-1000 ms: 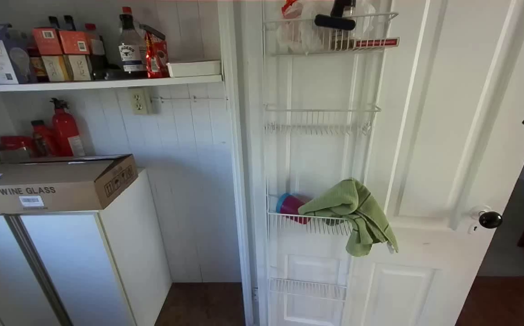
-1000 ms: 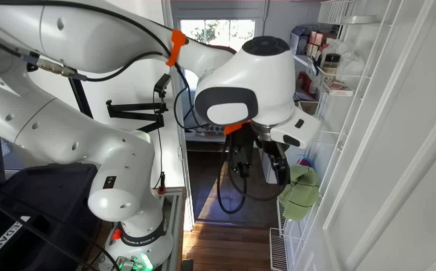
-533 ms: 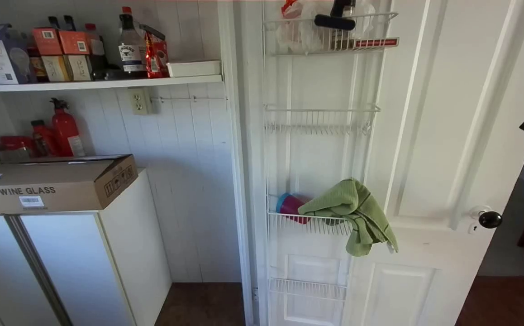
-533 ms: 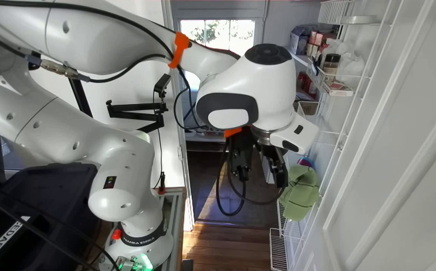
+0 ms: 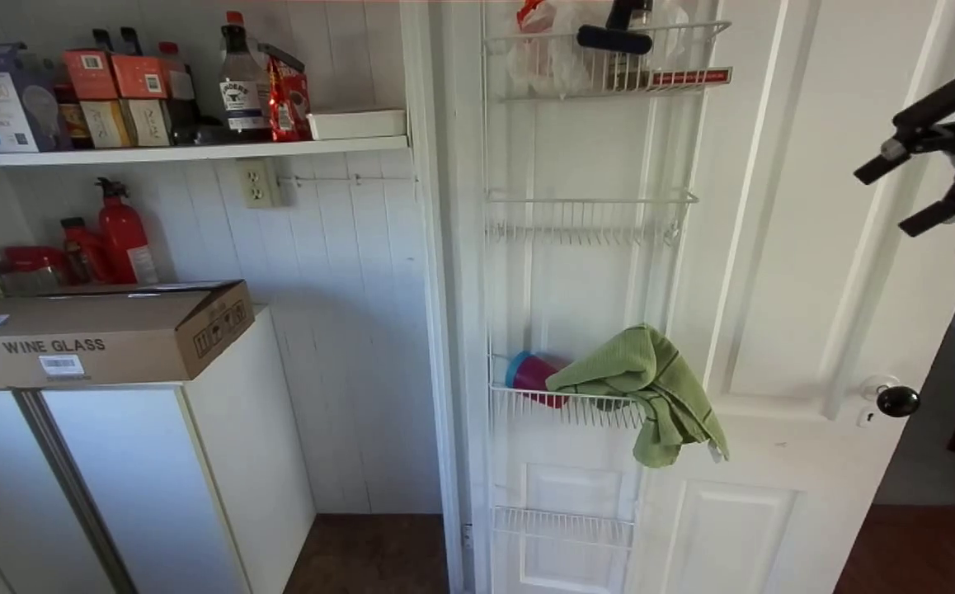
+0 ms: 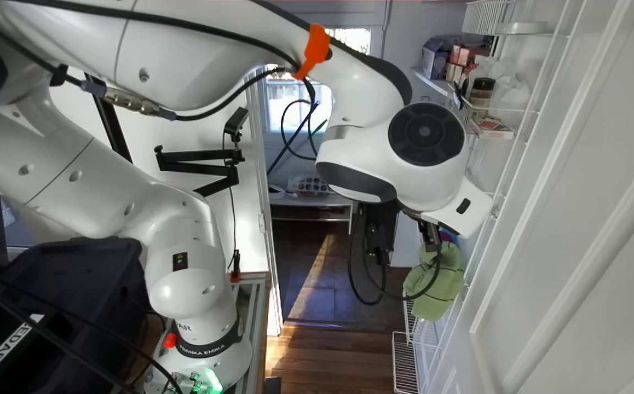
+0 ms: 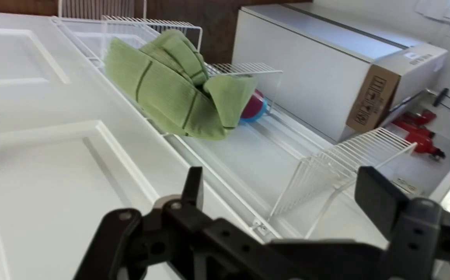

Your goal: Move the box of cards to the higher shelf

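Note:
The box of cards is a thin red and white box at the end of an upper wire basket on the door. It also shows in an exterior view, jutting from the basket rim. A higher wire shelf is above it in that view. My gripper is open and empty, in front of the door, lower than the box and to its left in that view. In the wrist view the gripper has its fingers wide apart, with the middle wire basket beyond them. The box is out of the wrist view.
Plastic bags and a dark-lidded jar share the box's basket, and a black-handled object hangs over its front. A green towel and purple cup sit lower. A white dish lies on the top shelf.
My arm has swung toward the door rack. The gripper has come further into an exterior view from the right edge, so both fingers now show. The box has not moved.

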Available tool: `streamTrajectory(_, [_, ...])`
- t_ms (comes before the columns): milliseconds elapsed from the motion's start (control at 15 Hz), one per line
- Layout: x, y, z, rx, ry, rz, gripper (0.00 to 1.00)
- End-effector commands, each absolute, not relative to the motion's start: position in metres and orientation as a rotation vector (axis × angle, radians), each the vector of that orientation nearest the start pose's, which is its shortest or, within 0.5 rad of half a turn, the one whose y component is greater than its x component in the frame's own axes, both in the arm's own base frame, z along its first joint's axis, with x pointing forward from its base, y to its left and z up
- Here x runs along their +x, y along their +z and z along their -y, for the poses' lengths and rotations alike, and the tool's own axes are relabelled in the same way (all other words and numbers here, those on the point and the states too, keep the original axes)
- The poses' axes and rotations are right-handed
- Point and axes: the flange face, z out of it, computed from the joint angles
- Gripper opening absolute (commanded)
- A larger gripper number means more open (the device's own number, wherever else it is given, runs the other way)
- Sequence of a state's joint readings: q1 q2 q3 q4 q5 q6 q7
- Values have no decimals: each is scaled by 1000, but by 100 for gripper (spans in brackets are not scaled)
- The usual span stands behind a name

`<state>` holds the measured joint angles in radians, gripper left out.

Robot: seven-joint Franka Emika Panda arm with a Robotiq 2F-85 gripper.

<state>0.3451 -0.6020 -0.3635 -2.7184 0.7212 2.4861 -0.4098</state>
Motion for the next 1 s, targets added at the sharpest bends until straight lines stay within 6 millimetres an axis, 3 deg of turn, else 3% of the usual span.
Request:
streamTrajectory(0, [408,431,-3,-2243,-572,-139,100])
streamTrajectory(600, [436,460,-28,-1942,-771,22,100])
streamTrajectory(933, [457,461,-27,-1841,-752,-59,100])
